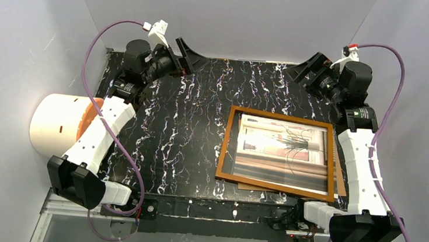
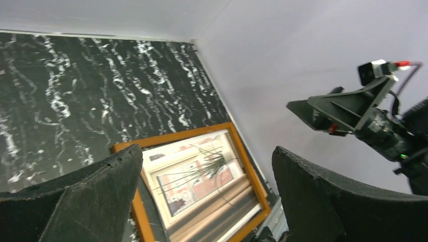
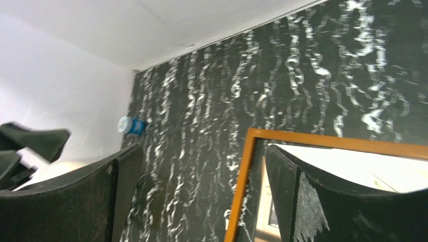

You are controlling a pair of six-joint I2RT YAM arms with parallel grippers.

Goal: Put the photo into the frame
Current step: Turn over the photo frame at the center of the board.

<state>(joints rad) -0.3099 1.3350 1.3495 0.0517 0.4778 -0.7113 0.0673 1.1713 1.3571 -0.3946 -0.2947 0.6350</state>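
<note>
Black table [image 1: 187,142] with white veins fills the floor of a box with plain pale walls. At the near edge, on the right side, lies the frame [image 1: 276,188], flat and a little turned against the table edge. The photo [image 1: 283,144] shows inside its opening, face up, with the spiky plant readable; whether it sits under the glass or on it, I cannot tell. A brown backing board [image 1: 342,185] comes out from under the frame at the near and right sides. To the left, beside the table, stands a white cylinder [image 1: 59,125].

At the far edge, the left fingers [image 1: 190,53] and the right fingers [image 1: 306,67] hang spread wide, holding nothing, well apart from the frame.

I judge that the placing step is still to be done. The next move calls for bringing a hand down to the frame.
</note>
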